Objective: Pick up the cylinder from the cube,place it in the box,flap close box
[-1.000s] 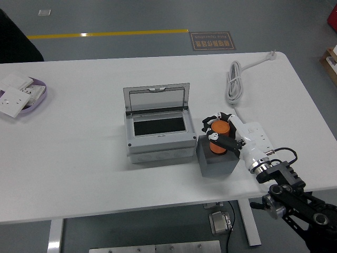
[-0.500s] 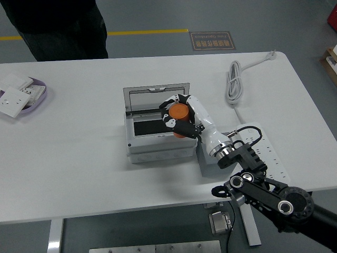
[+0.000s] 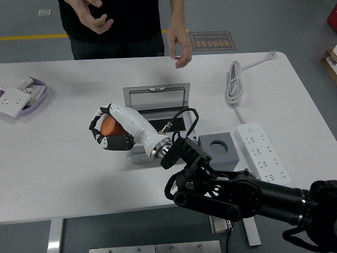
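My right arm reaches in from the lower right, across the front of the grey box (image 3: 156,94). My right hand (image 3: 103,132) is shut on the orange cylinder (image 3: 111,125) and holds it above the table just left of the box. The box's lid stands open at the back, and my forearm covers part of its dark inside. The grey cube (image 3: 218,152) sits right of the box with nothing on top, showing a round recess. My left arm is out of view.
A person stands at the far side with one hand (image 3: 179,51) hanging over the table's far edge and the other (image 3: 97,19) raised. A white power strip (image 3: 264,153) and coiled cable (image 3: 234,80) lie at the right. A purple tray (image 3: 32,100) of white parts sits far left.
My right hand carried the cylinder off the cube, across the open box, and now holds it left of the box. The person stepped up to the table's far side.
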`<move>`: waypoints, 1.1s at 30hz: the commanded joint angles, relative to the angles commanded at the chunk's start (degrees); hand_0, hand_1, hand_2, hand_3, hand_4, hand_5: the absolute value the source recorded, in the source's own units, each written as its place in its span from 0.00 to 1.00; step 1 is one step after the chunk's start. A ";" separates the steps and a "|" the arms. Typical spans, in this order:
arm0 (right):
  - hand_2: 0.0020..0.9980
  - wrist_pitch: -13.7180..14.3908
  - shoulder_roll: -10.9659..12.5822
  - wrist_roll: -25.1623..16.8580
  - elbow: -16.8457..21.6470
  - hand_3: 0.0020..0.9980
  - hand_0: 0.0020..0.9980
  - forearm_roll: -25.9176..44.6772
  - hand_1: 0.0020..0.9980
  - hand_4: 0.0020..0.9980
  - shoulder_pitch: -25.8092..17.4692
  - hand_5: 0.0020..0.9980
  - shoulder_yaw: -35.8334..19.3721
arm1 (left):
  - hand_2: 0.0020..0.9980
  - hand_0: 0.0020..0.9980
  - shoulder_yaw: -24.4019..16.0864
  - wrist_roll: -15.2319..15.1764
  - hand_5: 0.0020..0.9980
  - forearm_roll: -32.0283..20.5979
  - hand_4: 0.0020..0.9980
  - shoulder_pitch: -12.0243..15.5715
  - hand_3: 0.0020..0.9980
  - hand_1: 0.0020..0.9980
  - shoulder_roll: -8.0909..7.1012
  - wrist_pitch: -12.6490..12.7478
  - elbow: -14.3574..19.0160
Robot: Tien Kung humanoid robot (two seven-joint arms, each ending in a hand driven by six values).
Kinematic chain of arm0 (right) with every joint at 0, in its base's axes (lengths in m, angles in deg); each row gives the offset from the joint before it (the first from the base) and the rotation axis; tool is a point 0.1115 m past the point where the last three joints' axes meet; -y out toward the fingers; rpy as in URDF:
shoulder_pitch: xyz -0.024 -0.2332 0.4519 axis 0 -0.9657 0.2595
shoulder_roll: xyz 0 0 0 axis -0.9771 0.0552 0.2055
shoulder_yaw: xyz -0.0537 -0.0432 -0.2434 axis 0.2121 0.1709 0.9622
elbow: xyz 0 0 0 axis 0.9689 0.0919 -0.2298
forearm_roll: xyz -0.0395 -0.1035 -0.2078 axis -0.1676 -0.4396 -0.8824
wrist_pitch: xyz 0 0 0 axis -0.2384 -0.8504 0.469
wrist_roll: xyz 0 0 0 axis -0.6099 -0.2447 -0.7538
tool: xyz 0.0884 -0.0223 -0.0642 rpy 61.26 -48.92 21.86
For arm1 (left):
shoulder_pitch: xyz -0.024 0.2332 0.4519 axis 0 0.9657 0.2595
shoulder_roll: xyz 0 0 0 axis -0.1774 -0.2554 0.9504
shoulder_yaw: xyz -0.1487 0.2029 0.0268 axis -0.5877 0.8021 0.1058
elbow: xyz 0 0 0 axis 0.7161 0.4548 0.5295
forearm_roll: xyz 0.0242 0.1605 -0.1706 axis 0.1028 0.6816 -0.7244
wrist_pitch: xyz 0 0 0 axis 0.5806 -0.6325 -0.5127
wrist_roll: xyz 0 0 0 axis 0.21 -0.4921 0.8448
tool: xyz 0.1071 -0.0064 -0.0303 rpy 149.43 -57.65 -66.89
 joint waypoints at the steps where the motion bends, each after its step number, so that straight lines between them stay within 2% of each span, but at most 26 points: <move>1: 0.25 -0.41 0.00 0.83 -0.33 0.19 0.18 -1.21 0.19 0.00 0.41 0.00 0.31 | 0.63 0.63 0.00 -0.01 0.25 0.00 0.72 -0.02 0.67 0.65 -0.02 0.00 0.00; 5: 0.25 -2.12 0.00 3.62 -2.45 0.19 0.18 -7.33 0.19 0.00 1.97 0.00 1.65 | 0.63 0.63 -0.12 -0.10 0.25 0.09 0.72 -0.15 0.67 0.65 -0.11 -0.02 -0.01; 12: 0.25 -3.14 0.00 4.09 -6.55 0.19 0.18 -14.86 0.20 0.00 2.50 0.00 2.99 | 0.63 0.63 -0.29 -0.20 0.25 0.30 0.72 -0.28 0.67 0.65 -0.13 -0.06 0.04; 24: 0.26 -4.34 0.00 3.18 -12.84 0.20 0.19 -17.87 0.21 0.00 2.63 0.00 3.26 | 0.63 0.63 -1.32 -0.32 0.25 1.48 0.72 -0.61 0.67 0.65 -0.12 -0.12 0.25; 30: 0.26 -6.90 0.00 3.02 -14.66 0.21 0.20 -18.38 0.21 0.00 2.50 0.00 1.74 | 0.63 0.63 -1.48 -0.36 0.25 1.72 0.72 -0.54 0.67 0.65 -0.04 -0.21 0.32; 31: 0.28 -7.29 0.00 2.99 -14.82 0.25 0.27 -18.42 0.26 0.00 2.47 0.00 1.49 | 0.63 0.63 -1.49 -0.37 0.25 1.74 0.72 -0.53 0.67 0.65 -0.04 -0.22 0.33; 33: 0.28 -8.31 0.03 2.82 -15.02 0.25 0.27 -18.21 0.26 0.00 2.38 0.00 0.82 | 0.63 0.63 -1.43 -0.38 0.25 1.68 0.72 -0.48 0.67 0.65 -0.01 -0.25 0.33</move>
